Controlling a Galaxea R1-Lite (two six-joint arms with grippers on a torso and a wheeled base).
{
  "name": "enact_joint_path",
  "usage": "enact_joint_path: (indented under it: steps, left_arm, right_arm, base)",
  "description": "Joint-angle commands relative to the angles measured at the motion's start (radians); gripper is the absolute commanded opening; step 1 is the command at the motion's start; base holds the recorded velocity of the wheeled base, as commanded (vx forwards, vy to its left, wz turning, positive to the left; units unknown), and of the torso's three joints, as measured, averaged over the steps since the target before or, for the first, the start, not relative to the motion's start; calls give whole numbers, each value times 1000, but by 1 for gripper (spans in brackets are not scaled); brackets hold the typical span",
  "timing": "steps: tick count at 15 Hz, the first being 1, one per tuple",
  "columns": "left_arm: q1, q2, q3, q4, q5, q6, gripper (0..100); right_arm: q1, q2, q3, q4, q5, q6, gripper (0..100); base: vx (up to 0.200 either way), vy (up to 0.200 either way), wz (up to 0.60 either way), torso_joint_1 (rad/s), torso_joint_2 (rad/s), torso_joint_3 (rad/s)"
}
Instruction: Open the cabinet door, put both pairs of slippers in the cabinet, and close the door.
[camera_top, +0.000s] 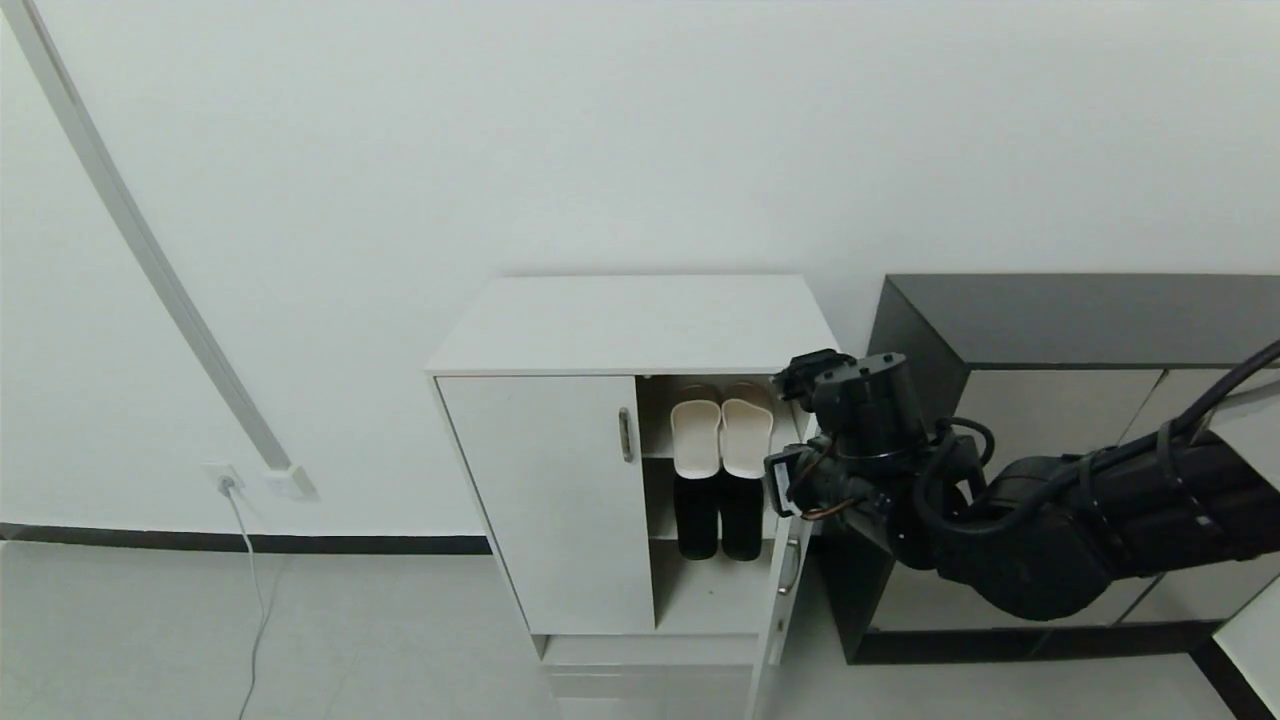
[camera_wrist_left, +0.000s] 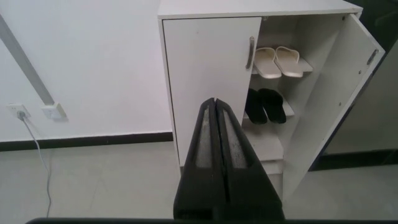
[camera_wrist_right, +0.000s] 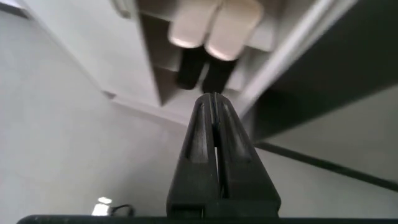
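**Closing stage, as I am judging it.** The tall white laminate cabinet (camera_top: 630, 325) is standing against the wall with its left door (camera_top: 545, 500) shut and its white right door (camera_wrist_left: 339, 93) standing wide open. The pair of cream foam slippers (camera_top: 720, 435) is lying on the upper shelf. The pair of black slippers (camera_top: 718, 515) is lying on the shelf below. Both pairs are sitting inside the right-hand compartment, so only the closing of the door appears to be remaining.

I am holding my right gripper (camera_wrist_right: 214, 98) up near the top edge of the open door, its fingers (camera_wrist_right: 200, 134) pressed together and gripping nothing. Whether I am touching the door, I cannot tell. My left gripper (camera_wrist_left: 216, 102) is hanging well apart from the cabinet, its fingers likewise pressed flat together and carrying nothing.

**Hazards, as I am judging them.**
- The ends of the cream slippers are seeming to project past the shelf's front edge, so the door may be stopping against them and springing back ajar.
- Closed fingers pushing on a thin panel edge may be sliding off it.
- My right arm is sitting between the open door and the dark grey cabinet (camera_top: 1080, 320) beside it, so a careless sweep could be knocking either one.

**Writing.** No brand, label or legible print is showing on any of these things.
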Motion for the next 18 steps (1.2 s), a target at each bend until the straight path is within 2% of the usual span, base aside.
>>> enact_joint_path:
  steps: [1,4,9,12,18]
  left_arm:
    - [0,1,0,0,0,-1,0]
    - [0,1,0,0,0,-1,0]
    - [0,1,0,0,1,-1,0]
    - [0,1,0,0,1,-2,0]
    - [0,1,0,0,1,-2,0]
  right_arm:
    - [-40,-34,23,26,-22,-24,0]
    - [-67,-69,77,104,-48,-29,0]
    - [-57,-49,138,107,-34,-24,0]
    - [-38,-6,117,96,39,-22,0]
    - [-38,123,9,7,46,-15,0]
  base:
    - [0,0,0,0,0,0]
    - [0,0,0,0,0,0]
    - [200,0,0,0,1,3]
    - [0,0,0,0,0,0]
    - [0,0,0,0,0,0]
